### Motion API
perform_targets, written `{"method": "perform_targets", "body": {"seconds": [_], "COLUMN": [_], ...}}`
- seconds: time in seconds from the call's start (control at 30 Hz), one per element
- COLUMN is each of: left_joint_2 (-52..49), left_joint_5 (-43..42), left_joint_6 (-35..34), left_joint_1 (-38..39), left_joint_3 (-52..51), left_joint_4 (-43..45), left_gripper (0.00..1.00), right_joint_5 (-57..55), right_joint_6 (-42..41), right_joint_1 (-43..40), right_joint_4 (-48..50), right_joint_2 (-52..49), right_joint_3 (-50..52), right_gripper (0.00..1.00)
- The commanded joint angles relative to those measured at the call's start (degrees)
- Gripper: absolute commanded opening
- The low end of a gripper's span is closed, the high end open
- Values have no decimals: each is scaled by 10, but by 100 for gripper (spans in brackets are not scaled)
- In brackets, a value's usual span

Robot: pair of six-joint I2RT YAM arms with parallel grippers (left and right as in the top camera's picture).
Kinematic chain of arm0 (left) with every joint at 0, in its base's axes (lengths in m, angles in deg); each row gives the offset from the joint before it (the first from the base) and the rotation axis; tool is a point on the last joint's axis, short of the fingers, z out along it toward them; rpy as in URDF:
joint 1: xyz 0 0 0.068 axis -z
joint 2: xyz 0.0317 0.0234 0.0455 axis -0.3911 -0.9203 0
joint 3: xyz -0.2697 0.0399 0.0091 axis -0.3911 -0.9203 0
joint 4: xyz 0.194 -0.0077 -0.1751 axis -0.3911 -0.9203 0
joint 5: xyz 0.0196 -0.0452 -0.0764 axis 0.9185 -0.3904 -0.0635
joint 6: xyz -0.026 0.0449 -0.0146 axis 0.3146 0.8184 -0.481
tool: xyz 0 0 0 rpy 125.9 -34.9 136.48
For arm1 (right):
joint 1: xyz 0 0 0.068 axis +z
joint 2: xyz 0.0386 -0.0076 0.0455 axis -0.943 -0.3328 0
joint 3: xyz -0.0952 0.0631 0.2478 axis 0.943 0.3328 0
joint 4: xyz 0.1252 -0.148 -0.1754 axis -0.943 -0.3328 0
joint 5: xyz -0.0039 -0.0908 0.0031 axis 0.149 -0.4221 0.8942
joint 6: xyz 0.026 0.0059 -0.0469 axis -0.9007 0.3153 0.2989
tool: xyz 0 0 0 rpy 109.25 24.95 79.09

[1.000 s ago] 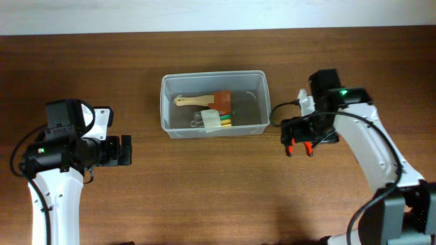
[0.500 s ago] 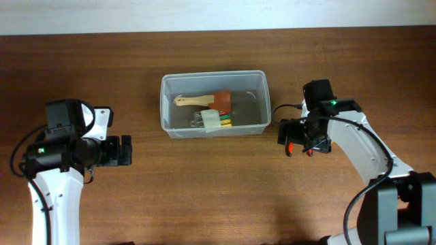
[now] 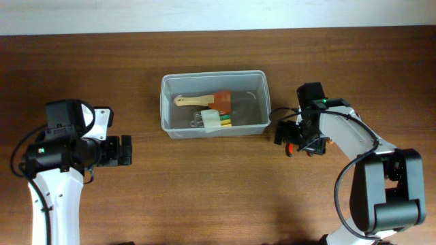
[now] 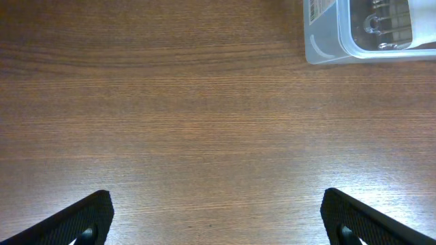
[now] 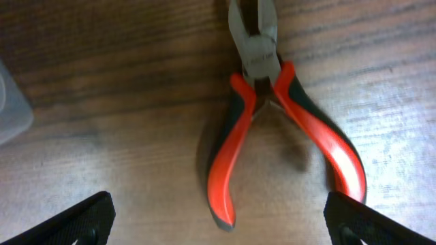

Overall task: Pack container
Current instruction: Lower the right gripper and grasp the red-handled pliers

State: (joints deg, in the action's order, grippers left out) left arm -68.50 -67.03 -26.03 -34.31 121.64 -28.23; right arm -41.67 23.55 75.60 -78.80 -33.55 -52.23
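Observation:
The clear plastic container [image 3: 212,74] stands at the table's back middle and holds a wooden-handled brush, an orange piece and a white block with green and yellow parts. Its corner shows in the left wrist view [image 4: 320,37] and the right wrist view [image 5: 9,112]. Red-handled pliers [image 5: 235,146] lie on the wood right of the container, grey jaws pointing away, and one red handle tip shows in the overhead view [image 3: 289,148]. My right gripper [image 5: 218,221] is open just over the handles, its fingers on either side of them, also seen from overhead [image 3: 297,139]. My left gripper [image 4: 218,221] is open and empty, far left [image 3: 125,150].
The brown wooden table [image 3: 204,197] runs to a pale wall edge at the back. A black cable runs from the right arm near the container's right side [image 3: 279,107].
My right arm has shifted a little left, toward the container, staying over the pliers. The left arm and the container have not moved.

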Motion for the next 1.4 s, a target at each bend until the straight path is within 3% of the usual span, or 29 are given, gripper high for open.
{"method": "perform_targets", "body": {"seconds": [0.0,0.43,0.63,1.1,1.37], "left_joint_2": [7,7,7,7,7], "left_joint_5": [-9,-8,-9,-9,-9], "left_joint_6": [-7,-7,-7,-7,-7], "left_joint_1": [-1,-1,-1,-1,-1], "left_joint_3": [-3,-3,-3,-3,-3], "left_joint_4": [1,1,1,1,1], "left_gripper": [99,99,99,100,99], "right_joint_5": [-11,-12,-45,-68,-67], "right_joint_6": [-9,-9,-20,-32,-32], "right_joint_1": [2,2,2,2,2], "right_joint_4": [8,22,23,21,14], "right_joint_2": [-16,-57,-61,-61,-61], "right_joint_3": [4,5,5,5,6], "right_gripper": [99,99,93,91,72]}}
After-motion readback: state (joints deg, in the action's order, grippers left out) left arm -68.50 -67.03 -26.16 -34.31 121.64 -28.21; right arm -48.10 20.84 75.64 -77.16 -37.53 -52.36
